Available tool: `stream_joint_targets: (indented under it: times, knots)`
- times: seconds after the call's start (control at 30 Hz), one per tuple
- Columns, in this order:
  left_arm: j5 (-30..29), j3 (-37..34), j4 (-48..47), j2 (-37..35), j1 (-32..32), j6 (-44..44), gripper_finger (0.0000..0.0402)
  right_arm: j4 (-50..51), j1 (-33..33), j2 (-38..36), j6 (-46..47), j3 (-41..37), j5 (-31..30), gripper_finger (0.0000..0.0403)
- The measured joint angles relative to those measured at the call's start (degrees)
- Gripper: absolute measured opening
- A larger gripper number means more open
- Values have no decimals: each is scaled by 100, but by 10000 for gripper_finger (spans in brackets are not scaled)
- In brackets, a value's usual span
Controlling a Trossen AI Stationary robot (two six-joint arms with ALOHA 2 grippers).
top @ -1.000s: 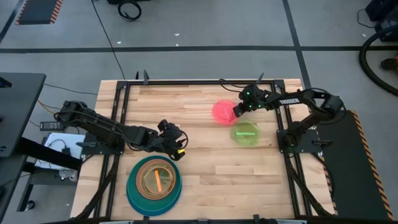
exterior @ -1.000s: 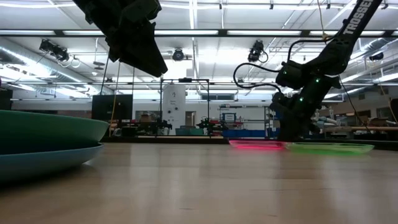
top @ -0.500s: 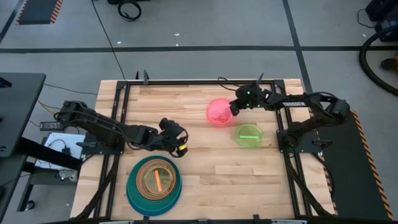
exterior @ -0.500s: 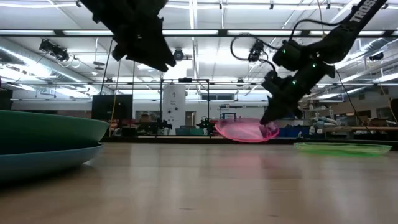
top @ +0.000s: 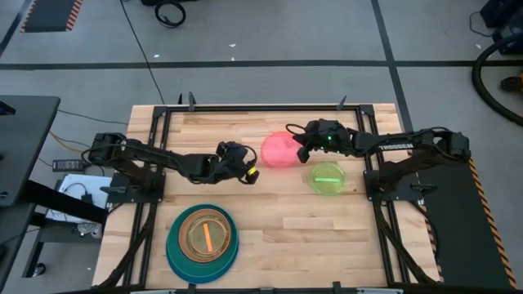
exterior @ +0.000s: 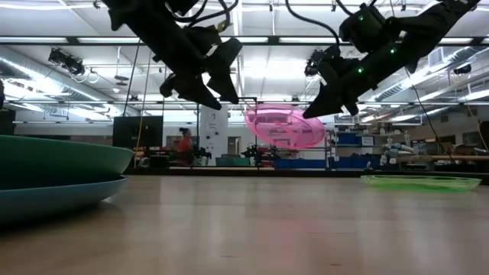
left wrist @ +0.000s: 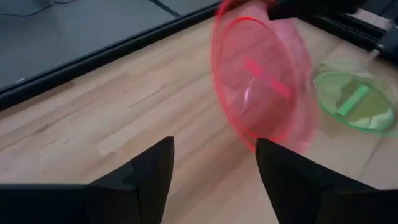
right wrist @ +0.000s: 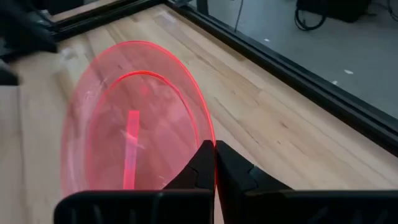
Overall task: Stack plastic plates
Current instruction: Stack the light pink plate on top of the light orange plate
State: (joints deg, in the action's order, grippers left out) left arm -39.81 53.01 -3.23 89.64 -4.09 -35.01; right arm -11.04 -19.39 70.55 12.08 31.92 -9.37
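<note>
Right gripper [top: 299,149] jaws clamped on the pink plate's [top: 278,150] rim, plate lifted and tilted above the bench [top: 270,212], left gripper [top: 250,173] jaws open beside it, green plate [top: 325,177] flat nearby

A pale butcher-block wooden table [top: 270,212] with a black metal frame along its edges carries the things. A small translucent green plate [top: 324,177] lies flat on it toward the right side. Near the front edge on the left sits a stack of plates [top: 203,233], a large blue plate at the bottom touching the wood.
</note>
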Motion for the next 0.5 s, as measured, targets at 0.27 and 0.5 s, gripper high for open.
stream_joint_targets:
  times: [0.27,0.5]
  knots:
    - [187,-2,570,46,254,123,228,-83,192,-42,15,0,-9,8]
    - [404,-2,756,46,342,122,227,-229,259,-42,39,0,-7,9]
